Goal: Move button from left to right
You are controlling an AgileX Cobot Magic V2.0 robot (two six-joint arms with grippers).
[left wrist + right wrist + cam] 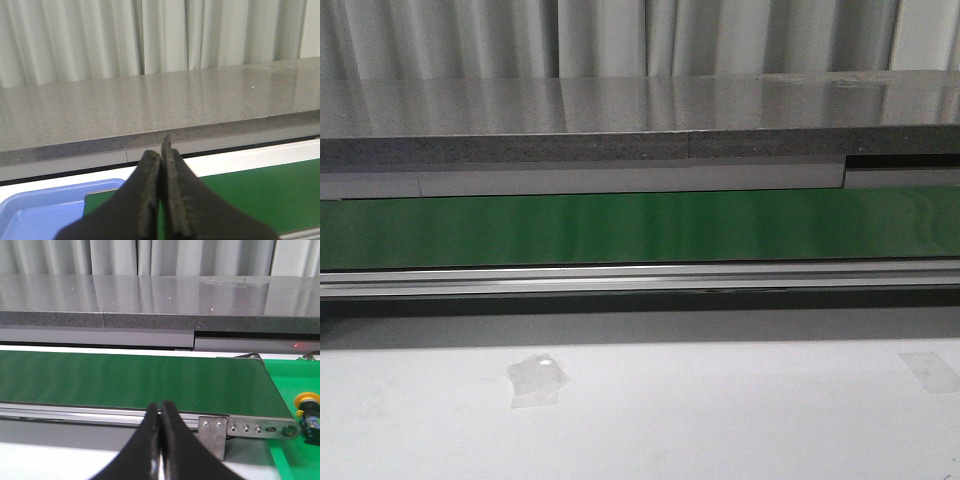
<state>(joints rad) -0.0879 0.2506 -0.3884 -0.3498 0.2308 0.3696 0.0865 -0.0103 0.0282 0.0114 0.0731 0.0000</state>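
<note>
- Front view: a green conveyor belt [640,228] runs across the full width, with an aluminium rail [640,278] along its near edge.
- Behind the belt sits a long grey speckled stone counter [620,110], and pale curtains [620,35] hang behind that.
- The white table [720,420] in the foreground carries a crumpled piece of clear tape [537,380] on the left and a flatter patch of tape [930,370] at the far right edge.
- Neither arm nor the task item shows in the front view.
- Left gripper [161,165]: black fingers pressed together tip to tip, nothing between them. It is raised above the belt's left end.
- A blue tray [45,212] lies just beside the belt there, only partly in frame; its contents cannot be judged.
- Right gripper [160,412]: fingers likewise closed against each other and empty, hanging over the near rail of the belt.
- The button [308,411] is seen in the right wrist view only: yellow cap on a black body, lying on a green surface [290,375] just past the belt's right-hand end roller, well apart from both grippers.
- A metal bracket [212,435] with bolts is fixed at that end of the rail.
</note>
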